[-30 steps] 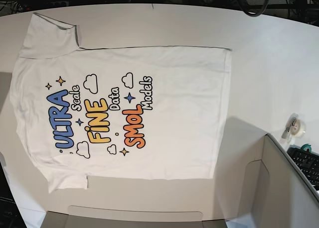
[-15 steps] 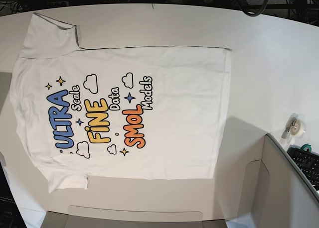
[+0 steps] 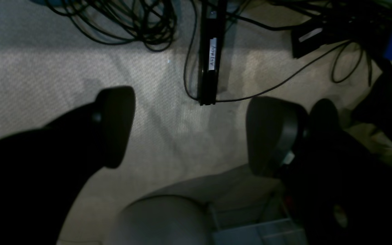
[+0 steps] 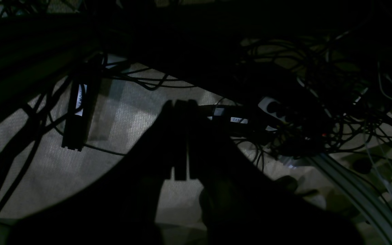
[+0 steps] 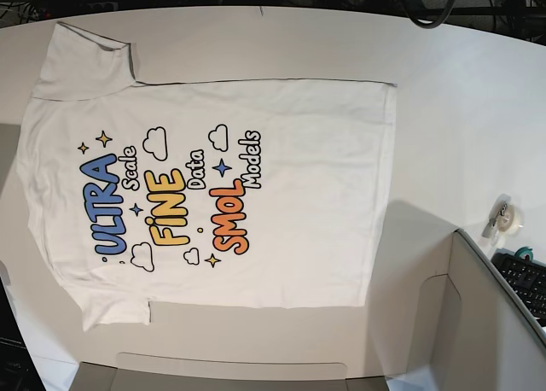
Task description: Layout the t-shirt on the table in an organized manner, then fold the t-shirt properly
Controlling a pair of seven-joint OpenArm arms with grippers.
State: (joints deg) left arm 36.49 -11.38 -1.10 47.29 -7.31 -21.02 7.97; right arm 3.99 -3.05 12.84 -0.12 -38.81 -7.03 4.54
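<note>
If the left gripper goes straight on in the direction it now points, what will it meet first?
Probably the grey carpeted floor. The left gripper is open with nothing between its fingers, and only floor shows ahead. A black bar with a label and cables lie farther on; depth is unclear.

The white t-shirt [image 5: 281,195] is showing blue, yellow and orange lettering among outlined clouds and small stars, lying against the white surface [image 5: 461,109], while black cables [image 3: 114,23] are crossing grey carpet [image 3: 46,75].
</note>
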